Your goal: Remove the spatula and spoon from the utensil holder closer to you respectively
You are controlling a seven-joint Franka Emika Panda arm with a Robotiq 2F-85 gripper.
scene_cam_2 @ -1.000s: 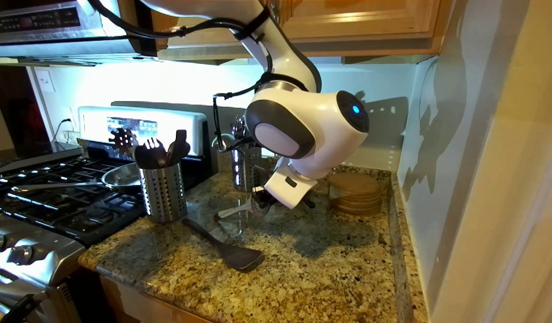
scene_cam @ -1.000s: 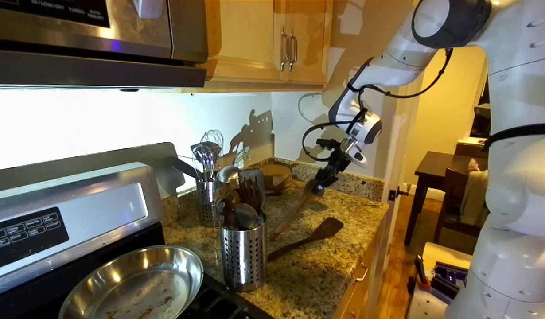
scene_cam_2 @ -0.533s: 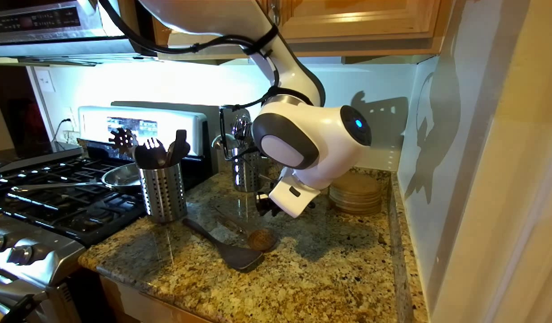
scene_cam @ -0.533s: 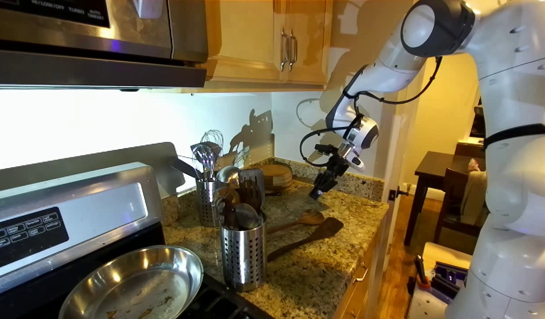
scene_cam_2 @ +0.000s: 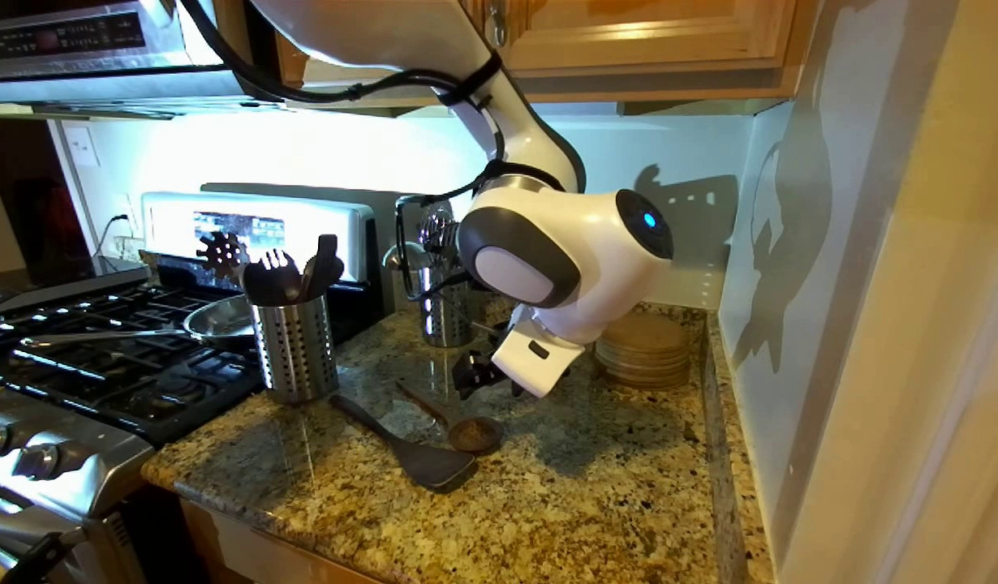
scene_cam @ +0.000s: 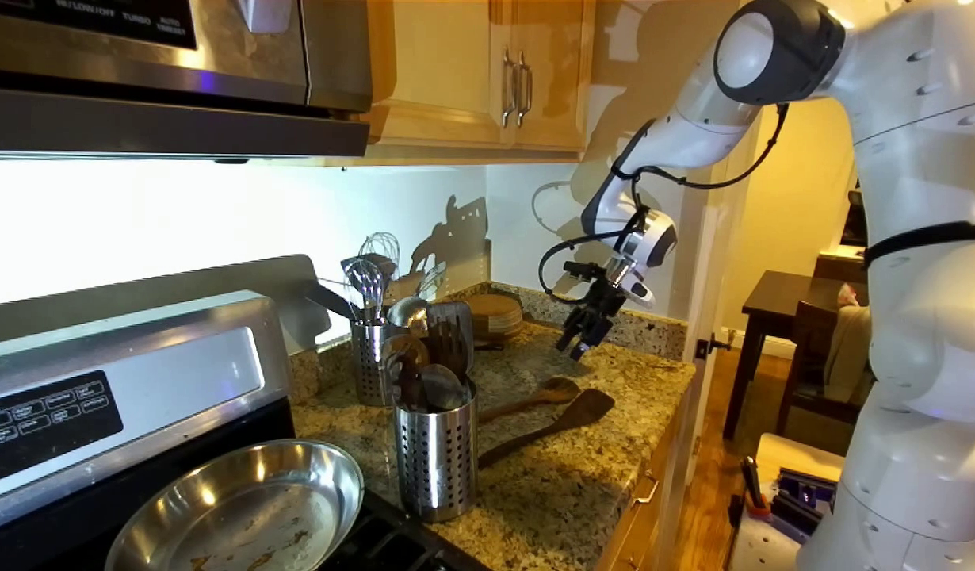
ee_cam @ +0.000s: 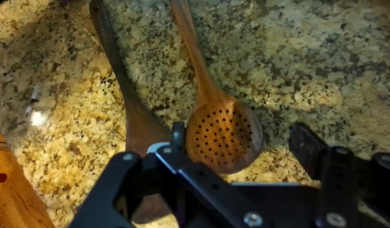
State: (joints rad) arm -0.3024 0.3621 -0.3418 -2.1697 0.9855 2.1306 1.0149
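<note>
Jaws parted and nothing held, the gripper is best raised straight up, so the spoon and spatula on the counter are left undisturbed.

- In an exterior view, the gaze tilts slightly down past a near pan at eight o'clock, along the counter.
- In an exterior view, it faces the back wall, the stove at nine o'clock.
- The wrist view looks steeply down, closest, the hand at five o'clock.
- All three share the spatula and spoon.
</note>
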